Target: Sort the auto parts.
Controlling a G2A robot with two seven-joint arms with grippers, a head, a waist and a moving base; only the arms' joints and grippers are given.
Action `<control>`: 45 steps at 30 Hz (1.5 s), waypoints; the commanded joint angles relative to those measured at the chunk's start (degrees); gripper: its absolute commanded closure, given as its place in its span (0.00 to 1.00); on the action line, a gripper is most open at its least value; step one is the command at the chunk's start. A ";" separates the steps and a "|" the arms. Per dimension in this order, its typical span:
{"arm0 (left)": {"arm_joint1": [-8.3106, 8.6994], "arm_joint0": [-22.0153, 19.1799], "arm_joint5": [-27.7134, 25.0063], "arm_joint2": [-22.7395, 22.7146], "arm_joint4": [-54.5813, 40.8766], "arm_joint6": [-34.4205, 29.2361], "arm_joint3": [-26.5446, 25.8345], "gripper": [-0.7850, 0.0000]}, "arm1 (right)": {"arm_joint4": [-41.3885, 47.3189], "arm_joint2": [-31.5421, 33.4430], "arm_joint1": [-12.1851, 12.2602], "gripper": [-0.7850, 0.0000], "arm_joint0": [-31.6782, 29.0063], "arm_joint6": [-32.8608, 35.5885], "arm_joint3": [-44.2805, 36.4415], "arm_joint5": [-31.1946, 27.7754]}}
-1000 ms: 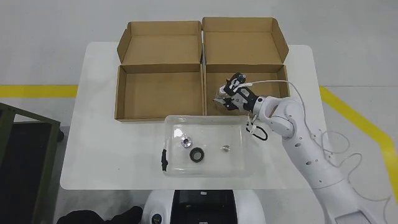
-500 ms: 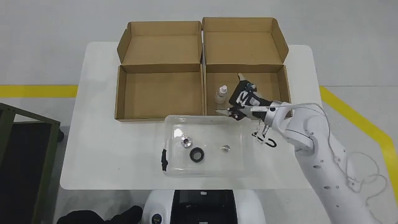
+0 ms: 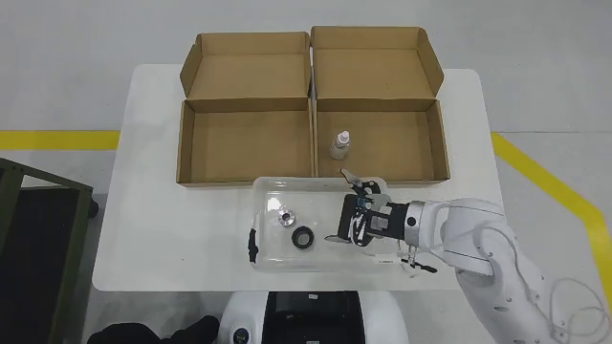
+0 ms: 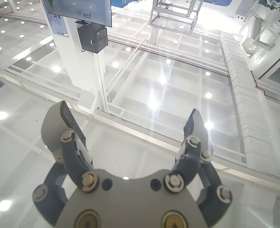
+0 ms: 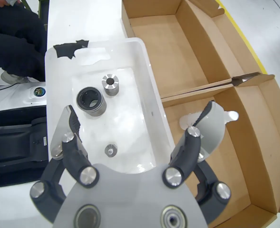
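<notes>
Right gripper moved from far-right box to near tray, fingers spread, empty. Bottle now stands in box. Nut likely next. Left gripper also spread.

White arm, grey-plated right gripper, black links

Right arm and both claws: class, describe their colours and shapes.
The arm is glossy white with rounded segments. The right claw and left claw have a grey plate, black links with round bolts, and two curved pale grey fingers with black toothed pads.
</notes>
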 commanded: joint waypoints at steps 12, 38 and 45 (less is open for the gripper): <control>0.00 0.00 0.00 0.00 0.00 0.00 0.00 0.00 | -4.01 -2.42 1.18 0.00 -2.85 7.17 -0.41 -0.03; 0.00 0.00 0.00 0.00 0.00 0.00 0.00 0.00 | -8.72 -11.28 1.15 0.49 4.22 18.17 7.59 5.15; 0.00 0.00 0.00 0.00 0.00 0.00 0.00 0.00 | -7.21 -13.18 1.08 0.93 5.54 19.95 8.65 5.35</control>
